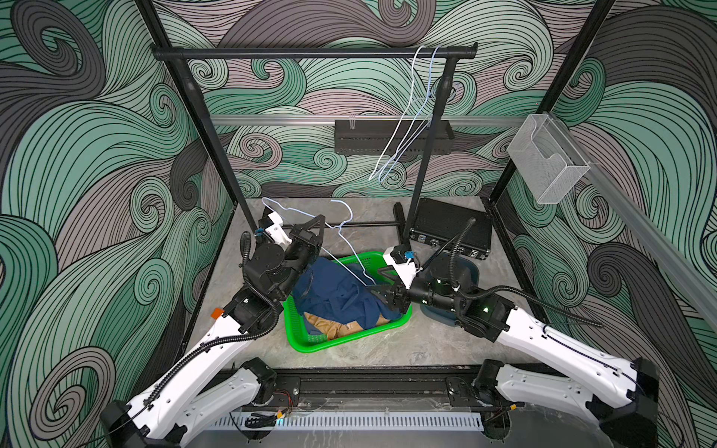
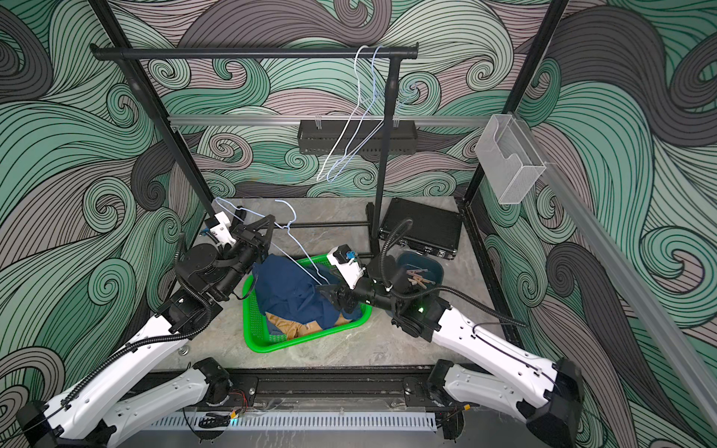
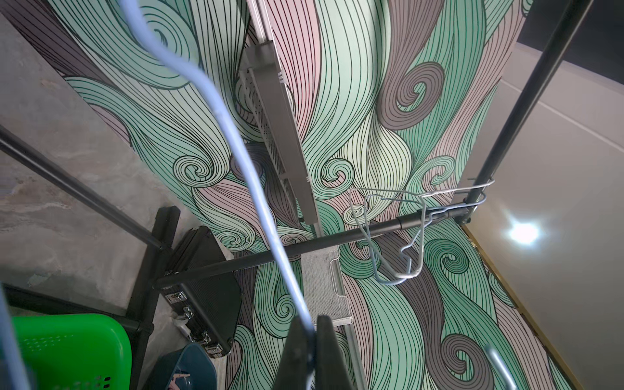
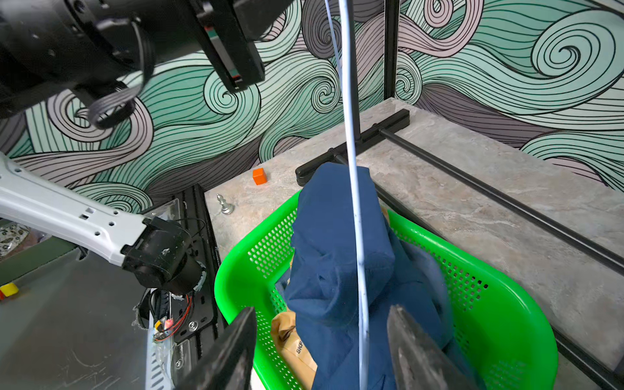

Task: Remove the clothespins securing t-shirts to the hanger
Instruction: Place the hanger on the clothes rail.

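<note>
My left gripper [image 1: 322, 219] [image 3: 315, 320] is shut on the pale blue wire hanger [image 1: 351, 267] [image 3: 236, 135], held up over the back left of the table. The hanger's lower end slants down to a dark blue t-shirt [image 1: 337, 287] [image 4: 331, 236] heaped in the green basket [image 1: 310, 343] [image 4: 506, 320]. A mustard-tan t-shirt [image 1: 333, 326] [image 4: 290, 337] lies under it. My right gripper [image 1: 370, 287] [image 4: 320, 309] hangs open above the basket, with the wire between its fingers but untouched. Several clothespins [image 2: 419, 278] lie in the teal bin [image 2: 430, 265] behind my right arm.
A black clothes rack [image 1: 310, 52] spans the back, with two bare wire hangers [image 1: 403, 132] at its right end. A black case [image 1: 450, 229] lies at the back right. An orange cube [image 4: 259, 176] and a small silver piece [image 4: 224, 205] sit left of the basket.
</note>
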### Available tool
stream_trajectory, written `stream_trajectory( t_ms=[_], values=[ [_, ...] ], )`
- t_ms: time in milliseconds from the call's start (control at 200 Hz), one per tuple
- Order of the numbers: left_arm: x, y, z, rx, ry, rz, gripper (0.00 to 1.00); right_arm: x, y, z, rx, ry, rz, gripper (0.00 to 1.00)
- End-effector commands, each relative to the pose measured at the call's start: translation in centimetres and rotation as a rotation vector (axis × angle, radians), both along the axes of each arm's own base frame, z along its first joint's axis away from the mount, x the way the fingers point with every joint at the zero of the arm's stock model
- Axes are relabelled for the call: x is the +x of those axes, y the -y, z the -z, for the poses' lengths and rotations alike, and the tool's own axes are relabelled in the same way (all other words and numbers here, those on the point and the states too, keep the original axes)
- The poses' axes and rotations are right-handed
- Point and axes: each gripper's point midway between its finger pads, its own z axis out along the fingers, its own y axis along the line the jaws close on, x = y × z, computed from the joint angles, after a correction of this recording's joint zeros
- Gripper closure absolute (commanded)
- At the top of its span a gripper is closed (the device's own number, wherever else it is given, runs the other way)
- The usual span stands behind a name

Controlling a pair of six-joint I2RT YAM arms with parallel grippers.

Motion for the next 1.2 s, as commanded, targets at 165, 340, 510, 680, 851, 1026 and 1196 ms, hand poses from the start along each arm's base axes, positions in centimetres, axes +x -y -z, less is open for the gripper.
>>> stream_trajectory(
  t_ms=[165, 340, 510, 680, 851, 1026, 1196],
  values=[
    [-0.3, -0.9, -1.3, -0.087, 0.022, -0.024, 1.0, 1.8, -1.7, -0.7, -0.007, 0.06, 0.015, 0.49],
    [-0.4, -1.1, -1.1, -0.093, 0.019, -0.029, 1.0, 2.2, -1.9, -0.6, -0.013, 0.069, 0.023, 0.64],
    [-0.4, -1.4, -0.7, -0.108, 0.011, -0.037, 1.0, 2.3, -2.1, -0.2, -0.021, 0.059, 0.019, 0.76],
    [-0.4, -1.3, -0.7, -0.113, 0.012, -0.032, 1.0, 2.4, -2.3, 0.4, -0.036, 0.054, 0.016, 0.77],
    [-0.4, -1.3, -0.7, -0.115, 0.01, -0.034, 1.0, 2.5, -2.6, 0.4, -0.041, 0.056, 0.009, 0.83],
    [-0.4, -1.4, -0.3, -0.124, 0.002, -0.038, 1.0, 2.4, -2.6, 0.3, -0.05, 0.057, 0.0, 1.0],
    [-0.4, -1.7, 0.1, -0.132, -0.007, -0.049, 0.97, 2.4, -2.3, 0.0, -0.046, 0.058, 0.01, 1.0]
  ],
)
